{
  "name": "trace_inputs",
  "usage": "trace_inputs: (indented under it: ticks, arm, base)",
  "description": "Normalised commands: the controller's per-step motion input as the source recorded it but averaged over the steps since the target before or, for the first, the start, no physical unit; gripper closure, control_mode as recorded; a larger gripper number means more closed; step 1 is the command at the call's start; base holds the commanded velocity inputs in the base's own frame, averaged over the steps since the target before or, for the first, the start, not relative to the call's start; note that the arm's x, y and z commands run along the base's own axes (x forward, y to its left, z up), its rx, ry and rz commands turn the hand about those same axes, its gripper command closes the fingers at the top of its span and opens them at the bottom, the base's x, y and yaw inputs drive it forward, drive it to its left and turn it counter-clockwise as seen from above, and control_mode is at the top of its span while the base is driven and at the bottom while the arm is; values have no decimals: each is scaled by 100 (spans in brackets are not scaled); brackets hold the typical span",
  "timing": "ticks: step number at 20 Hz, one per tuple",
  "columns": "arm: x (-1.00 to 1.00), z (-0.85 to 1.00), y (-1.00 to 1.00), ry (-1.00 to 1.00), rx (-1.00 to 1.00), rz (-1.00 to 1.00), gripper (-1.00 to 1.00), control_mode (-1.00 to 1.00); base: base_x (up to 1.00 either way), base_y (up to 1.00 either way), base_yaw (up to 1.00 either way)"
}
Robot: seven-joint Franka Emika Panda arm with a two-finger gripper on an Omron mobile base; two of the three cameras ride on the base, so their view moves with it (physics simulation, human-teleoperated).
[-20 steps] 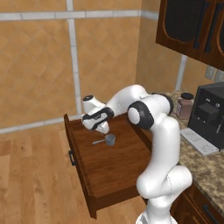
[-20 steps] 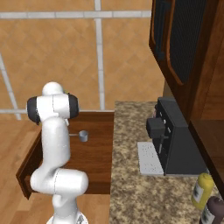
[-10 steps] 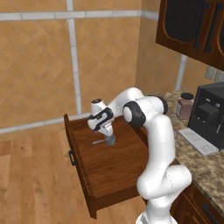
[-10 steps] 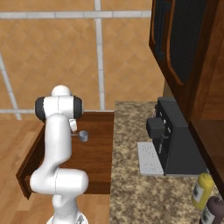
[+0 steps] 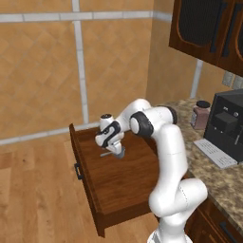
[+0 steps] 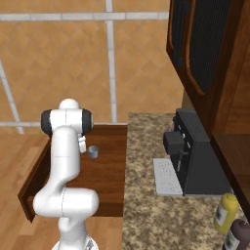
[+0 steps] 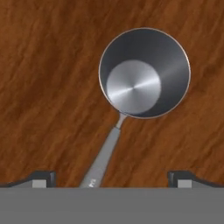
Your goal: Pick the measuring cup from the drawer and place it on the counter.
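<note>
The measuring cup [image 7: 144, 72], a small shiny metal cup with a thin straight handle, stands upright on the floor of the open drawer [image 5: 123, 185]. In the hand view its handle runs down toward my gripper [image 7: 111, 179] and passes between the two fingertips [image 7: 41, 178]. The jaws are open and wide apart, touching nothing. In the left base view my gripper [image 5: 113, 144] hangs low just above the cup [image 5: 119, 152], near the drawer's back. The right base view has the cup [image 6: 93, 152] beside my arm. The granite counter [image 5: 223, 175] lies to the right of the drawer.
A black coffee machine [image 5: 230, 128] and a dark-lidded jar [image 5: 200, 114] stand on the counter under dark upper cabinets [image 5: 209, 28]. A yellow bottle [image 6: 226, 212] sits at the counter's near right. The drawer's black bar handle [image 5: 77, 172] juts out over the wooden floor.
The arm has swung down and in, bringing the hand from above the drawer to just over the cup. The jaws stayed open and the cup has not moved.
</note>
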Motion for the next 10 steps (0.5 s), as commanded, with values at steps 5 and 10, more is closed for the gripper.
trace_inputs:
  ticks: [5,10]
  arm:
    - [33,-24,25,0,0,-11,-100,-100]
    - [34,-54,0,-2,0,-12,-100,-100]
  base:
    - [0,0,0]
    - [0,0,0]
